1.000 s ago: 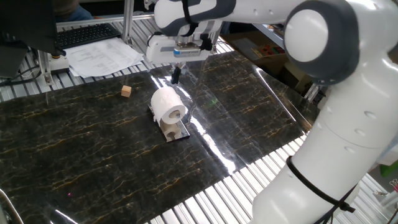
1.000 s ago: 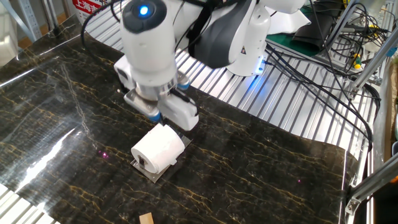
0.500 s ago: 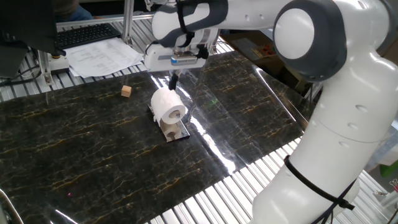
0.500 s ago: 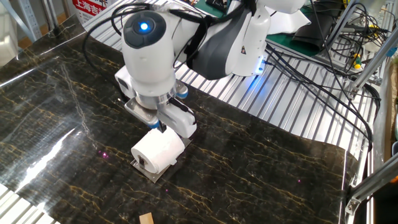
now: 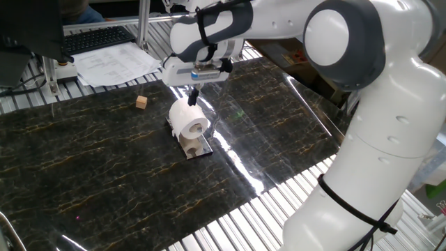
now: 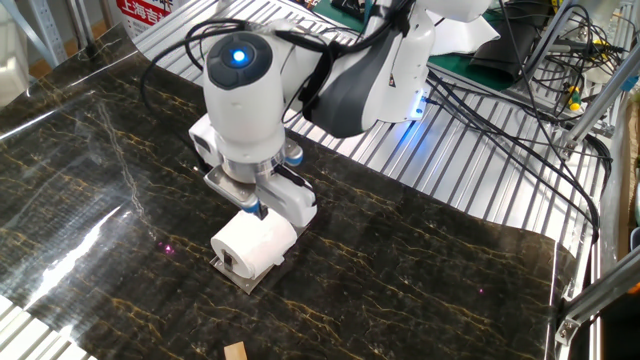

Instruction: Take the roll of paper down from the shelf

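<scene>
The white roll of paper (image 5: 188, 117) lies on its side on the small shelf (image 5: 196, 147) of shiny metal plate, in the middle of the dark marble table. It also shows in the other fixed view (image 6: 255, 243) on the shelf (image 6: 240, 279). My gripper (image 5: 194, 95) hangs straight down just above the roll's far top edge. Its fingers look pressed together and hold nothing. In the other fixed view the gripper (image 6: 257, 208) has its black fingers right at the roll's upper back edge; I cannot tell whether they touch it.
A tiny wooden cube (image 5: 141, 102) lies left of the roll and shows at the bottom edge of the other fixed view (image 6: 235, 350). Printed paper sheets (image 5: 115, 63) and a keyboard (image 5: 94, 38) sit behind the table. Cables (image 6: 520, 90) run at the right.
My gripper has come down, from well above the roll to just over its far top edge. The roll and shelf have not moved.
</scene>
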Action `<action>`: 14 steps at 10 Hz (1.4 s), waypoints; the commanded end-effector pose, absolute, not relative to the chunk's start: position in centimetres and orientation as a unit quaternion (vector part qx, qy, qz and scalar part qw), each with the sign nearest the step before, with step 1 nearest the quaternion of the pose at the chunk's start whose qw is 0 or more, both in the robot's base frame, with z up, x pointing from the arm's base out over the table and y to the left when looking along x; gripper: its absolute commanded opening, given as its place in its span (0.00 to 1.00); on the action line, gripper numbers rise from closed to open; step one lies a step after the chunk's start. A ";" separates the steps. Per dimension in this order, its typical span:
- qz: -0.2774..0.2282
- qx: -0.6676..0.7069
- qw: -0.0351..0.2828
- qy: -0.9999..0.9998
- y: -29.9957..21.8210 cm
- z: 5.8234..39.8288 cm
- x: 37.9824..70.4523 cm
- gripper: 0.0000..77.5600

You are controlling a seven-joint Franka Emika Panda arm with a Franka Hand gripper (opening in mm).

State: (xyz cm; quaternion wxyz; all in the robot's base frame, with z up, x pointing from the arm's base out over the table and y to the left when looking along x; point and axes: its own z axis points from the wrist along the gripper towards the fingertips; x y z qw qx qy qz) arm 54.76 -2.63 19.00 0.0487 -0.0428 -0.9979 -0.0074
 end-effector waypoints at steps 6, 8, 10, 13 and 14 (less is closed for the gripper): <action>-0.005 -0.026 0.040 -0.999 -3.9 17.8 55.2 0.00; -0.004 -0.033 0.036 -0.999 -4.0 17.8 55.2 0.00; -0.003 -0.039 0.036 -0.999 -3.9 17.7 55.2 0.00; -0.002 -0.035 0.037 -0.999 -3.9 17.6 55.2 0.00; -0.002 -0.036 0.038 -0.999 -3.9 17.6 55.2 0.00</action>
